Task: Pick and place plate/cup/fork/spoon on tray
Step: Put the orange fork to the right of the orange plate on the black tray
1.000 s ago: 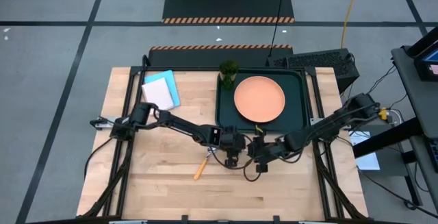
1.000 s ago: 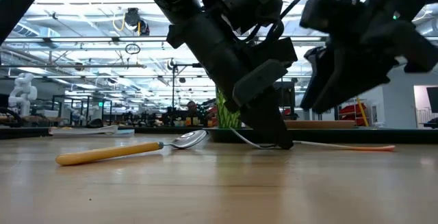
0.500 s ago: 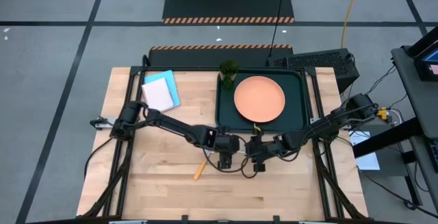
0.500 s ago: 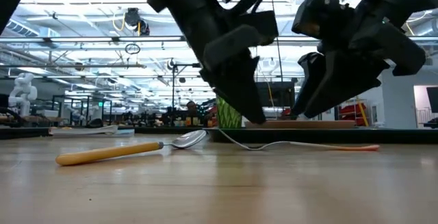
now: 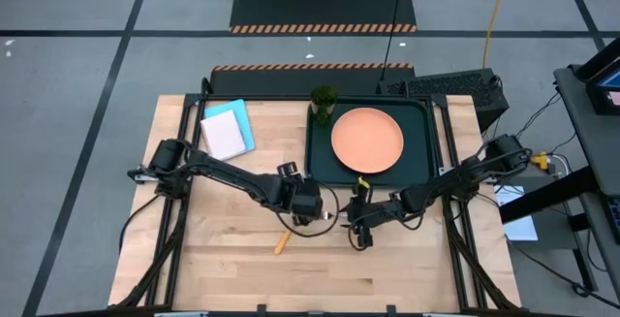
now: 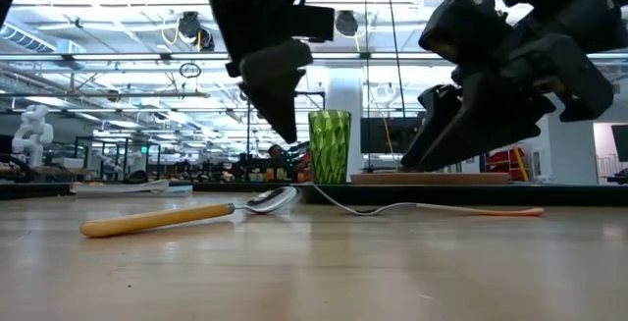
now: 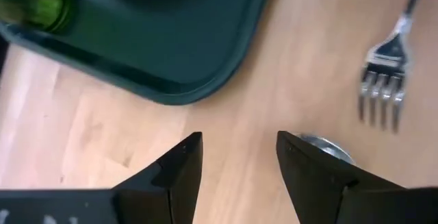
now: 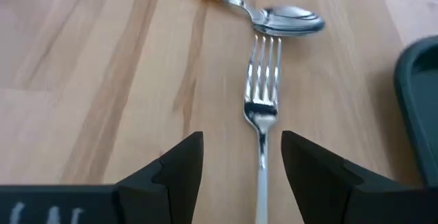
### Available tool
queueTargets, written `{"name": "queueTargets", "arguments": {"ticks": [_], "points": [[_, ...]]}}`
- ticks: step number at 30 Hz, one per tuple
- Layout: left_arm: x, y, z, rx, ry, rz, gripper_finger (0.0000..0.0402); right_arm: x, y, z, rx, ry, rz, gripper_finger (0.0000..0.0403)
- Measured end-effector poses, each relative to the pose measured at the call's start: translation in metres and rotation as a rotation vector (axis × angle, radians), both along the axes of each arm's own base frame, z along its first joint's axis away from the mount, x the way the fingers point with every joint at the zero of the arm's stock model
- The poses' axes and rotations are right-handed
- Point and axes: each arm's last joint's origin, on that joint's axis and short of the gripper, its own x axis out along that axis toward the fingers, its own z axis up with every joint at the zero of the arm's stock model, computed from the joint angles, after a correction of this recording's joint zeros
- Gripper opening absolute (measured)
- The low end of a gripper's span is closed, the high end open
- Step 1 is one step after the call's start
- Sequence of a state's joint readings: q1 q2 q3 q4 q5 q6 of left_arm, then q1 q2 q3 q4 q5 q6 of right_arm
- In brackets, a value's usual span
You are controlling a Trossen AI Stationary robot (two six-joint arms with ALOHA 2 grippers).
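The fork lies flat on the wooden table, tines toward the spoon, whose orange handle points to the table's near left. The salmon plate and the green cup stand on the dark tray. My left gripper hangs open above the table, near the tray's near-left corner, with the spoon's bowl beside one finger. My right gripper hangs open over the fork's shaft, which runs under it between the fingers.
A light blue-and-white notepad lies at the table's far left. The tray's raised rim runs close to both grippers. Bare wood stretches along the near edge. The low view shows a workshop beyond the table.
My left gripper has risen from the table at the fork and drawn back toward the table's left, clear of the fork. The fork and the spoon lie flat on the wood.
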State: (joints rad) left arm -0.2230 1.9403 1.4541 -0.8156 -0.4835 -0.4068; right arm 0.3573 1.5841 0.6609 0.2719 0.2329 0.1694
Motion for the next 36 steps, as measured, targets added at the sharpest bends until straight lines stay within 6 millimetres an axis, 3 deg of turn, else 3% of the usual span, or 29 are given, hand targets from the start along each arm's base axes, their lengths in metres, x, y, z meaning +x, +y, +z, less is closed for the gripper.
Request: {"name": "queueTargets", "arguments": {"ticks": [4,12,16,21,25,36], "points": [[-0.007,0.002,-0.002,0.023,0.009,0.026,0.0191,0.005,-0.001,-0.013,-0.013,0.021,-0.004,0.0188],[-0.020,0.021,-0.027,0.062,0.080,0.113,0.0191,0.011,-0.014,-0.031,0.026,0.078,-0.059,0.0181],[-0.023,0.027,-0.033,0.060,0.089,0.151,0.0191,0.014,-0.020,-0.035,0.066,0.097,-0.073,0.0143],[-0.023,0.026,-0.034,0.058,0.084,0.150,0.0191,0.015,-0.024,-0.037,0.076,0.107,-0.078,0.0067],[-0.023,0.023,-0.034,0.057,0.081,0.140,0.0191,0.013,-0.026,-0.032,0.082,0.111,-0.075,0.0011],[-0.027,0.014,-0.034,0.054,0.089,0.141,0.0191,-0.009,-0.035,0.018,-0.005,0.057,-0.202,0.0005]]}}
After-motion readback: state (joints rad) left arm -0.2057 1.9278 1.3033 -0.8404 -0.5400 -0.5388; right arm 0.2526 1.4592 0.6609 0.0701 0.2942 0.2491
